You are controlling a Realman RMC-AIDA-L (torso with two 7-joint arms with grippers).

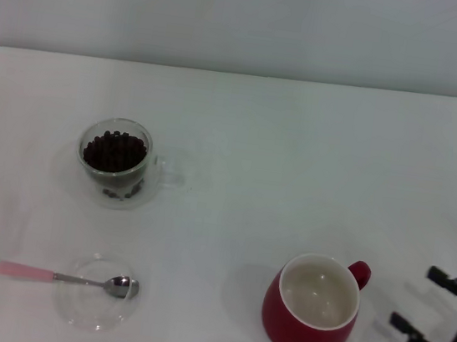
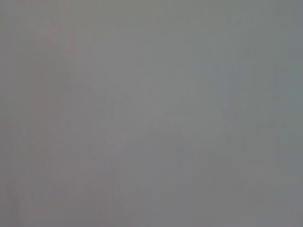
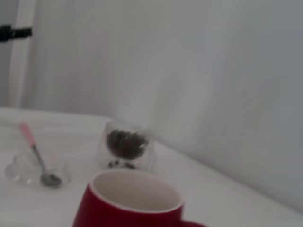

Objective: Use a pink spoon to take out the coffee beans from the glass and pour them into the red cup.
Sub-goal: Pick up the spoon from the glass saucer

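The pink spoon (image 1: 63, 277) lies flat at the front left, its metal bowl resting on a clear glass saucer (image 1: 97, 292). The glass (image 1: 115, 163) stands behind it, holding the dark coffee beans (image 1: 114, 152). The red cup (image 1: 311, 308) stands at the front right, its white inside empty, handle toward the right. My right gripper (image 1: 429, 314) is open and empty, just right of the red cup near the table's front edge. The right wrist view shows the red cup (image 3: 130, 203), the glass (image 3: 125, 150) and the spoon (image 3: 37, 153). My left gripper's tip shows at the upper left of that view.
The white table (image 1: 297, 163) runs back to a pale wall. The left wrist view shows only a plain grey surface.
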